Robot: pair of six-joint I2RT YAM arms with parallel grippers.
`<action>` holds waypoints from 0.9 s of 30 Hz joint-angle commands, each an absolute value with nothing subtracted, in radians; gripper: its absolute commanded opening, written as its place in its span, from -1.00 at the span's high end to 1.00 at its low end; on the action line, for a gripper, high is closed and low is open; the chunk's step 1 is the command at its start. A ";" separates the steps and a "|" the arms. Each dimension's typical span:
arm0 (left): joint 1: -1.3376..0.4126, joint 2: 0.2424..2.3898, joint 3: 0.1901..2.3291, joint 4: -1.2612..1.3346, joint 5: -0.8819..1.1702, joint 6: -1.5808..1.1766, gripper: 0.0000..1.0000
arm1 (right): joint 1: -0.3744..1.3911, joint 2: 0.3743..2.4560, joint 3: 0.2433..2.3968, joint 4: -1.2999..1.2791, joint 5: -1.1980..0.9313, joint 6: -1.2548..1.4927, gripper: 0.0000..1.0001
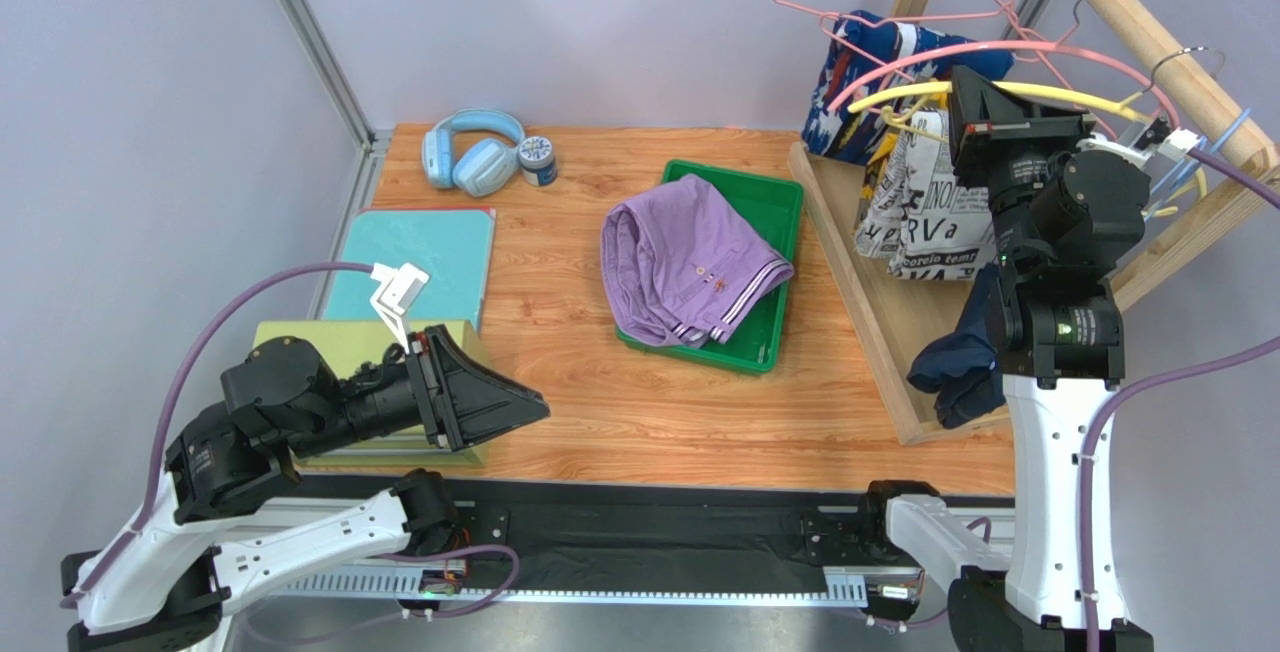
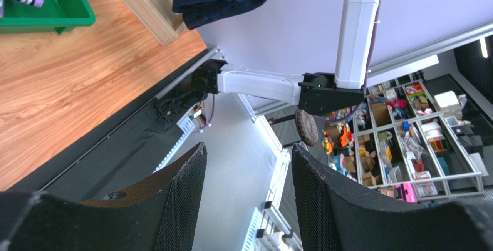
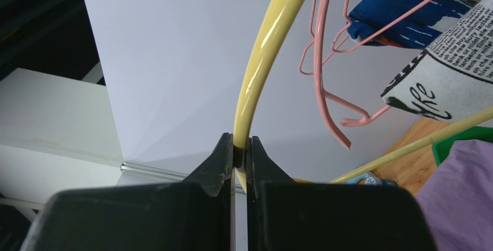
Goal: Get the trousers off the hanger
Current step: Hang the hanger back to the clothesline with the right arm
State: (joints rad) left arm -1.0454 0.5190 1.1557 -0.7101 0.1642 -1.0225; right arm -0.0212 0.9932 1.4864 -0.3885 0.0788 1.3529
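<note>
Purple trousers (image 1: pixel 691 259) lie crumpled in the green tray (image 1: pixel 777 190) at mid-table. At the wooden rack (image 1: pixel 887 322) on the right we see the newsprint trousers (image 1: pixel 917 210) and the blue-white-red print trousers (image 1: pixel 872 67) hanging. The denim trousers (image 1: pixel 962 360) droop beside the right arm. Our right gripper (image 3: pixel 239 145) is pinched tight on the yellow hanger (image 3: pixel 267 43). Our left gripper (image 2: pixel 249 181) stands parted, holding nothing.

Trousers (image 1: pixel 691 259) lie in the tray (image 1: pixel 769 190), headphones (image 1: pixel 470 151) behind left, rack (image 1: pixel 875 310) at right.
</note>
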 commanded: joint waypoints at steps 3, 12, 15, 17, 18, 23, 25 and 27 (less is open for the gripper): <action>-1.046 0.511 1.137 -0.660 0.196 -1.037 -0.23 | -0.029 1.029 1.584 -0.394 0.028 1.202 1.00; -1.046 0.505 1.115 -0.637 0.198 -1.042 -0.23 | -0.028 1.124 1.868 -0.779 0.035 0.977 1.00; -1.046 0.517 1.111 -0.629 0.209 -1.039 -0.23 | -0.023 1.120 1.858 -0.847 0.015 0.945 1.00; -1.046 0.528 1.109 -0.620 0.215 -1.035 -0.23 | -0.023 1.100 1.821 -0.857 -0.055 0.937 1.00; -1.046 0.529 1.106 -0.618 0.221 -1.034 -0.23 | -0.017 1.091 1.806 -0.854 -0.069 0.937 1.00; -1.046 0.528 1.091 -0.603 0.232 -1.034 -0.23 | -0.005 1.051 1.750 -0.908 -0.106 0.881 1.00; -1.046 0.520 1.089 -0.603 0.230 -1.034 -0.23 | -0.005 1.049 1.726 -0.929 -0.130 0.868 1.00; -1.046 0.514 1.089 -0.601 0.226 -1.032 -0.23 | -0.005 1.023 1.680 -0.894 -0.210 0.867 1.00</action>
